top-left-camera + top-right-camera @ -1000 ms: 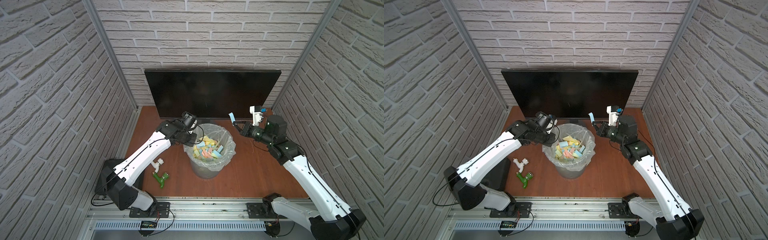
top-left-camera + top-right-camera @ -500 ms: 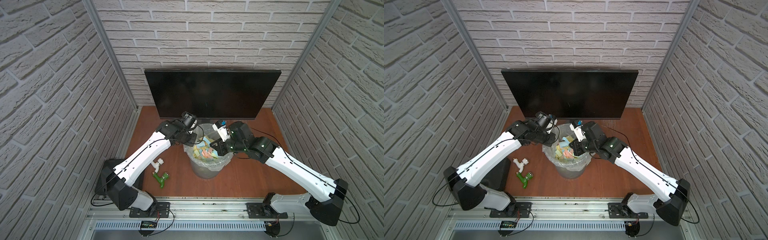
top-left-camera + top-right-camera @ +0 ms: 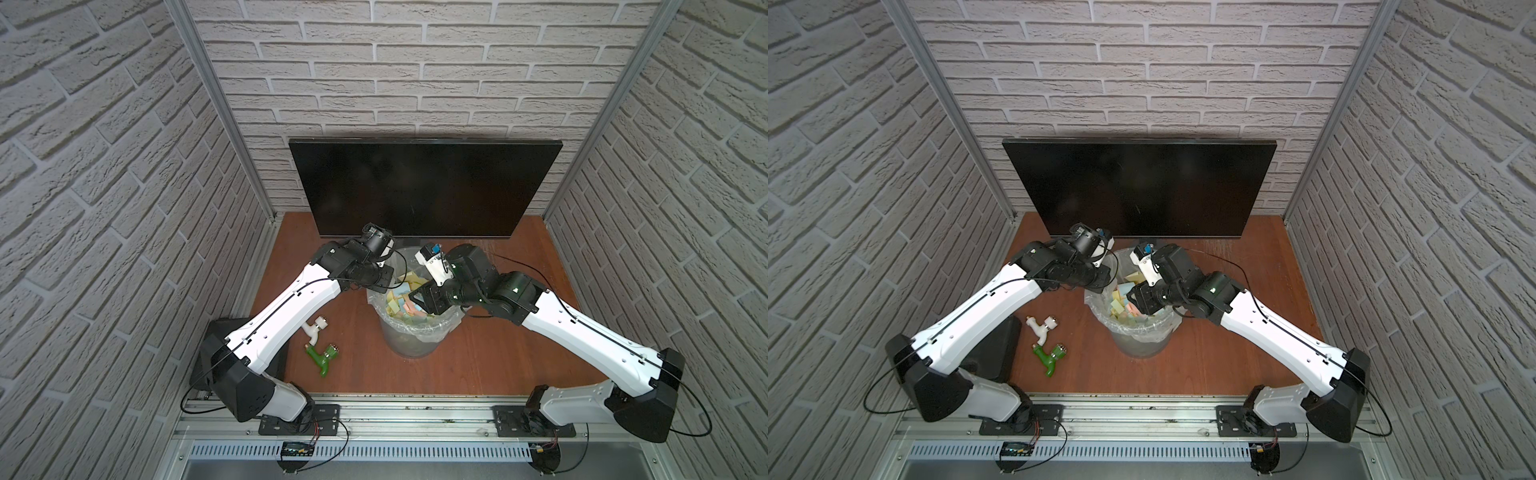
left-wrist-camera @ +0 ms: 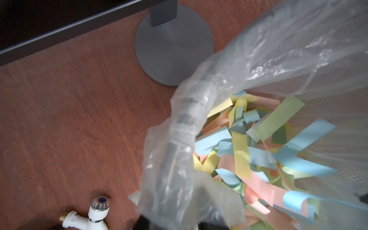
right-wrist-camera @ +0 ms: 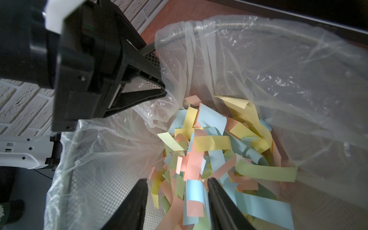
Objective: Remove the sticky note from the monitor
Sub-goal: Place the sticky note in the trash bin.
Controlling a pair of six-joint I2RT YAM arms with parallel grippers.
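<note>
Now right gripper gapes over the bin to shed its sticky note — left gripper pinches the liner steady.

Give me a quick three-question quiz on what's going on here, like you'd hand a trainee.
1. True or false: a sticky note is on the monitor screen.
2. The left gripper pinches: A) the plastic liner, B) the green tap, C) the monitor stand.
3. Over the bin, is the right gripper open or shut?
Key: 1 false; 2 A; 3 open.
</note>
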